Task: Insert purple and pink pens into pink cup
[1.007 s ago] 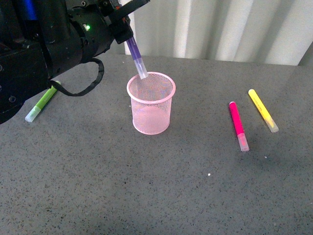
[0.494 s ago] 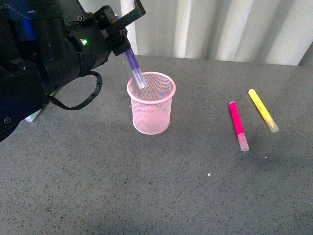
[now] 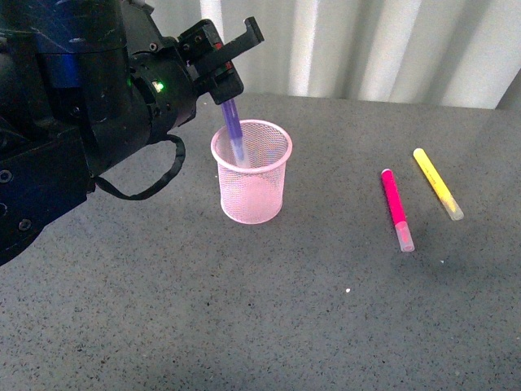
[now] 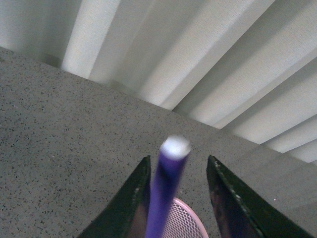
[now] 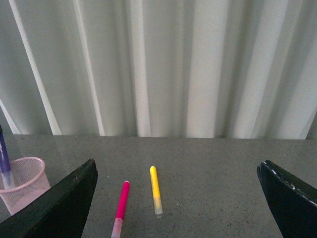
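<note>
Your left pincer (image 4: 177, 161) has its jaws apart, wider than the purple pen (image 3: 234, 130), which leans inside the pink cup (image 3: 252, 191). Your right pincer (image 5: 177, 163) gapes wide. The pink pen (image 3: 394, 202) lies on the bench (image 3: 244, 309), well right of the cup, beside a yellow marker (image 3: 436, 182).

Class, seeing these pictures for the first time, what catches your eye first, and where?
The bulky black left arm fills the front view's upper left, its left gripper over the pink cup, where the purple pen leans with its lower end inside. Right of the cup, the pink pen and a yellow marker lie close together on the grey table.
</note>
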Available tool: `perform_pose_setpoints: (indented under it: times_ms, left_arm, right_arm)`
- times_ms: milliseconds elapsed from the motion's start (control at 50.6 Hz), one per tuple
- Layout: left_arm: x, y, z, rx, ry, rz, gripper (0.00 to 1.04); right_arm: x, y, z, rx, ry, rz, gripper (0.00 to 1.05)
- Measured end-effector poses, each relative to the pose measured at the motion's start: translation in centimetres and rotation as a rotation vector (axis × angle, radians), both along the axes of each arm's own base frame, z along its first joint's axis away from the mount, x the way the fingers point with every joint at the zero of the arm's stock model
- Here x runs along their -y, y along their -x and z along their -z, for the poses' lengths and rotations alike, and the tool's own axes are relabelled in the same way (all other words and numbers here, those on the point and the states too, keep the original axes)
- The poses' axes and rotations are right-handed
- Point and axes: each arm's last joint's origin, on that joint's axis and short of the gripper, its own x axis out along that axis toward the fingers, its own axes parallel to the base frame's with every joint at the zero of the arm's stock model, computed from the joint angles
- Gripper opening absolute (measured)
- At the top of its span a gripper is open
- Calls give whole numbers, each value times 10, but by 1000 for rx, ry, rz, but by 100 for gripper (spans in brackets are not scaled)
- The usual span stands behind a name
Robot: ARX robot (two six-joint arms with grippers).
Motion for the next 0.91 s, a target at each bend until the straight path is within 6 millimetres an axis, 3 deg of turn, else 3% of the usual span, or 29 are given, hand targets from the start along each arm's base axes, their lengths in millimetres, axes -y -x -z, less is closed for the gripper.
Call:
perform_pose_setpoints:
  times_ms: [59,296,454,592,731,829,908]
  left_arm:
    - [0,0,0,1,-1,1,45]
    - [-1,0,0,-12,-14,8,99]
    - [-10,2,-23,-44,-91,88,98]
    - [-28,26,-61,-115,-176,366,98]
    - [-69,70,-97,-104,-256,598,98]
    - [-113,96,-117,-91,-240,586,98]
    - [-144,114,-120,-90,-253,530,98]
  right_arm:
    - [0,0,0,0,0,0,98]
    - [0,0,0,0,0,0,98]
    - [0,0,0,0,0,0,98]
    - [0,0,0,0,0,0,98]
    - [0,0,0,0,0,0,98]
    - [0,0,0,0,0,0,98]
    - [0,0,0,0,0,0,98]
